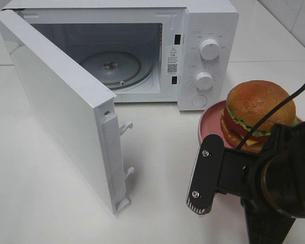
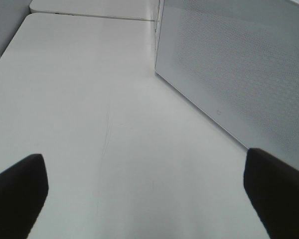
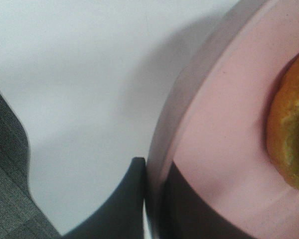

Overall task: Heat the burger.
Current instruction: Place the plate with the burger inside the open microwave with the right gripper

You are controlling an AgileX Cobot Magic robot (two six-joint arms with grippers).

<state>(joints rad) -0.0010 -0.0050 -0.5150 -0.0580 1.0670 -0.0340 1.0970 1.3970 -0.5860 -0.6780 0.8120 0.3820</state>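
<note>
Nearest, the right black claw [image 3: 153, 185] is pinched closed on the rim of the shallow round pink plate [image 1: 211, 120], where the golden-bun burger [image 1: 259, 109] sits. The left black claw [image 2: 144, 195] gapes wide above the white tabletop [image 2: 89, 114], beside the swung-open door [image 1: 56, 101] of the white microwave oven [image 1: 209, 25].

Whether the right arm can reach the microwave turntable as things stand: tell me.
Probably yes. The door stands wide open, the turntable is bare, and the table between it and the right gripper, shut on the plate's rim, shows no obstacle.

Bright even light, soft shadows; burger [image 3: 291, 119] blurred.
</note>
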